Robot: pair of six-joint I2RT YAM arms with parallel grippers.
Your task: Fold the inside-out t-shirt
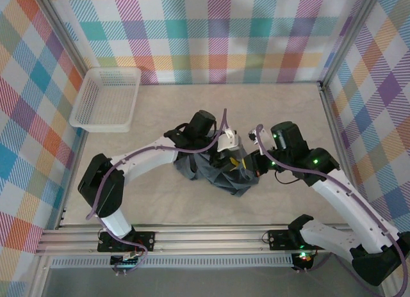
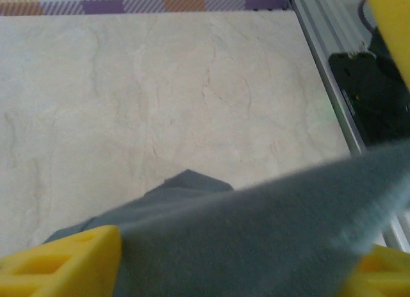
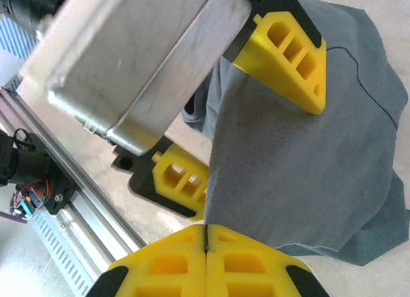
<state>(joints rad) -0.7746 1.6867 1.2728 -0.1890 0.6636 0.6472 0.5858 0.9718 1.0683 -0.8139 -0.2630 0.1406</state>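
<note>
Stretching left to right, slightly nearward, the bunched inside-out t-shirt [image 1: 204,173]

Crumpled heap: a dark slate-grey fabric t-shirt [image 1: 218,175]
It lies midway across the pale table [image 1: 160,118], one fold lifted and stretched taut, a curved seam showing.

Both arms bend inward from their bases, and their wrists nearly meet. The left gripper [image 1: 232,153] points toward the right gripper [image 1: 256,168], its yellow fingers [image 3: 291,57] spread well apart. The right gripper's fingertips are pressed together. They pinch an edge of the inside-out t-shirt [image 3: 307,175] just ahead of the left fingers.
</note>
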